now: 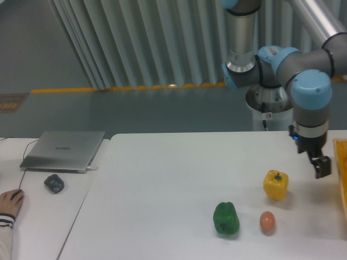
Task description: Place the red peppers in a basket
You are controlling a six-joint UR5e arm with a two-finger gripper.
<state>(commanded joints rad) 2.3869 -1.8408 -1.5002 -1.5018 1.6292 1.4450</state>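
The red peppers are out of view. The basket (341, 162) shows only as a thin yellow-orange edge at the far right of the table. My gripper (321, 167) hangs just left of that edge, above the table and to the upper right of the yellow pepper (275, 184). It looks open, and nothing shows between its dark fingers.
A green pepper (226, 218) and a brown egg (267, 222) lie near the table's front edge. On the side table to the left are a closed laptop (64, 150), a dark mouse (53, 183) and a person's hand (10, 203). The arm's base (271, 103) stands behind the table.
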